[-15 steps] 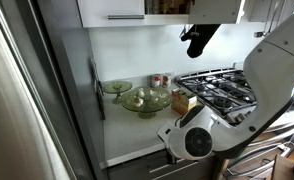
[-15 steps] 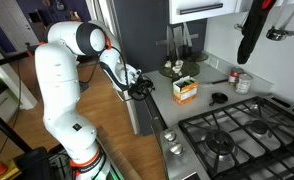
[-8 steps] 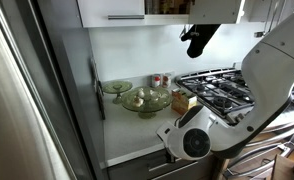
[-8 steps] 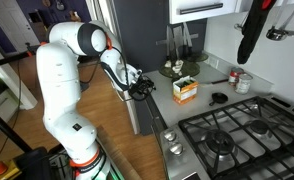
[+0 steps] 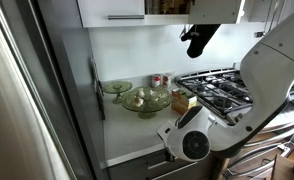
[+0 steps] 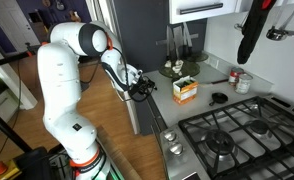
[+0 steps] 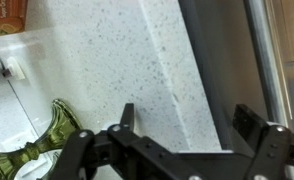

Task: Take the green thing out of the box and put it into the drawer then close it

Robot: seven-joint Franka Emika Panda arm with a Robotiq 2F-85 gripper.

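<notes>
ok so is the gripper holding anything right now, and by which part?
Nothing held. The gripper is open, and only the speckled countertop's edge and the dark drawer front beside it show between its jaws. The box sits apart from it.

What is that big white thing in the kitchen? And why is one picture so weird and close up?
The big white thing is a robot arm. Two pictures come from cameras standing in the kitchen, watching it from different spots. The close-up one comes from a camera on the robot's wrist, looking past its hand down at the speckled counter. The hand is open and holds nothing. On the counter sit a small yellow-orange box and green glass bowls, next to a gas stove.
</notes>
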